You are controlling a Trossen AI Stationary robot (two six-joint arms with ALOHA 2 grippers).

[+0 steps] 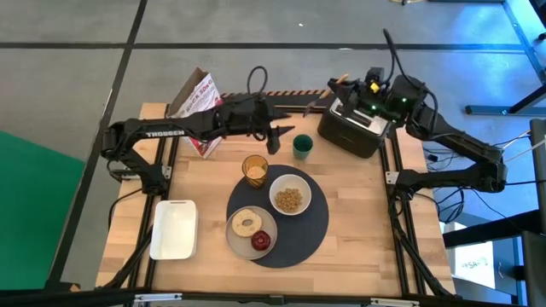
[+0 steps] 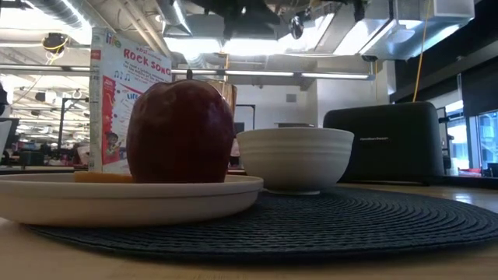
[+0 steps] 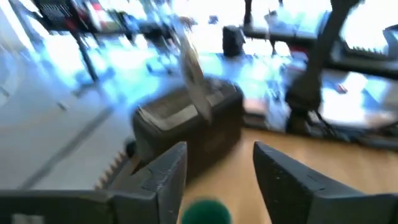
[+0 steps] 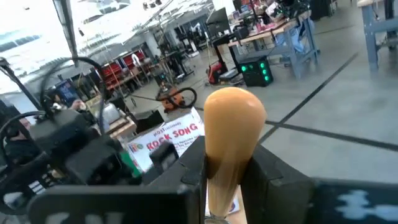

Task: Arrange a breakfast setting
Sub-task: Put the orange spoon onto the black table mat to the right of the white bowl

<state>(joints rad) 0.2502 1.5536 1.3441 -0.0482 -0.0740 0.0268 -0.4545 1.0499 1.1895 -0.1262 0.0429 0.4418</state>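
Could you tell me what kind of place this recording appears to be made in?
Probably a robotics lab in an open industrial workspace: a wooden table with two mounted arms stands on a concrete floor, with exposed ceiling ducts and workbenches behind.

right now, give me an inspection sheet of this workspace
surface: wooden table, bare at the near right.
job's things: round dark mat carries the white bowl of cereal and the plate with an apple; amber tumbler at the mat's far edge.
clutter: black toaster, green cup, cereal box, white tray.
grippers: left gripper jaws open beside the green cup; right gripper shut on an orange-handled fork above the toaster.
cables: black loop at the far edge.
surroundings: open workshop, benches.
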